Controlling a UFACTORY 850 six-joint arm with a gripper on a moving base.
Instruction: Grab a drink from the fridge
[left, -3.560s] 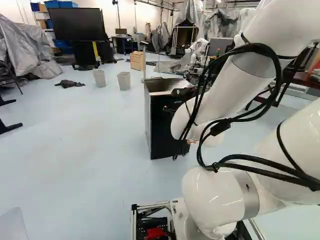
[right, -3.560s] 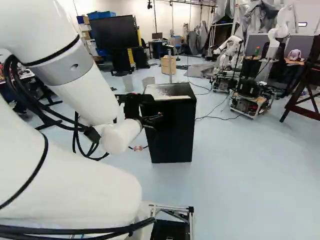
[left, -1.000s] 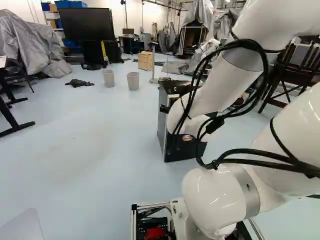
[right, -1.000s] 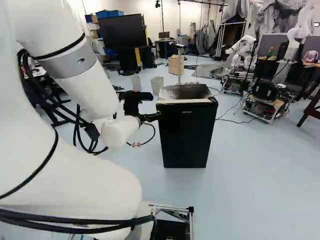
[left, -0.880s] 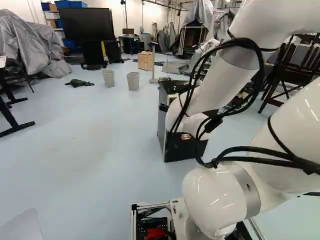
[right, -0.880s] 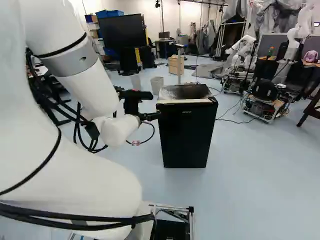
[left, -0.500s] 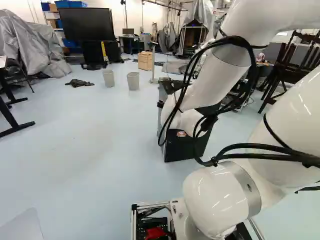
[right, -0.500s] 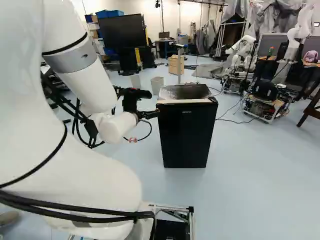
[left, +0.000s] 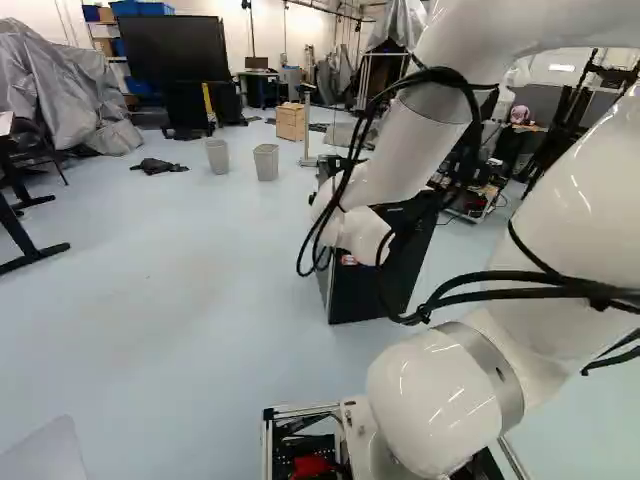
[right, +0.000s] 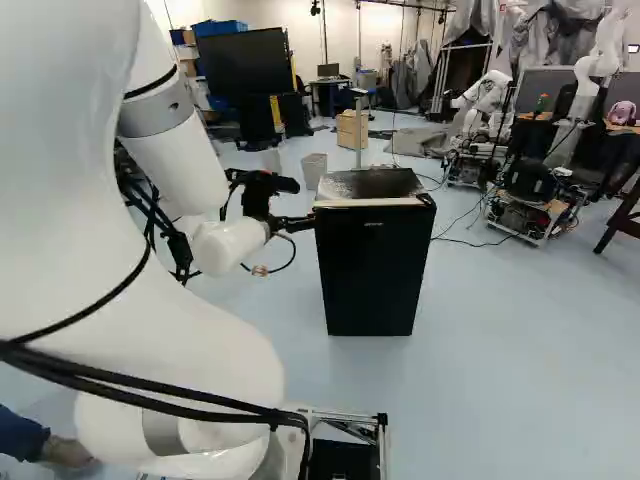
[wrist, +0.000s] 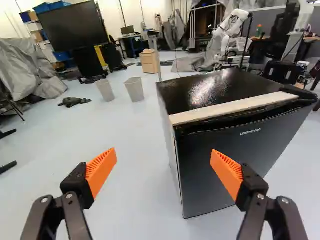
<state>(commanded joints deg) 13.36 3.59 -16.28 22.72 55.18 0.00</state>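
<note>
My gripper (right: 292, 222) is level with the upper left edge of the black fridge (right: 370, 270) in the right base view. In the wrist view the gripper (wrist: 163, 155) stands open, its orange pads wide apart and nothing between them. One finger overlaps the fridge front (wrist: 227, 170) in that view, the other the floor; whether anything touches cannot be told. The fridge stands upright on the floor, door closed, a pale strip (wrist: 232, 108) along the front of its top. Its inside is hidden. In the left base view my arm covers part of the fridge (left: 365, 295).
Two grey bins (wrist: 134, 89) and a wooden box (wrist: 149, 62) stand beyond the fridge. A dark cloth (left: 158, 166) lies on the floor. Another robot (right: 487, 92) and a wheeled machine (right: 520, 208) are farther off at the right of the right base view.
Earlier the base moved, shifting the scene rightward in both base views; over the last second it stays still. My arm has swung leftward in the left base view, the gripper slightly leftward in the right base view.
</note>
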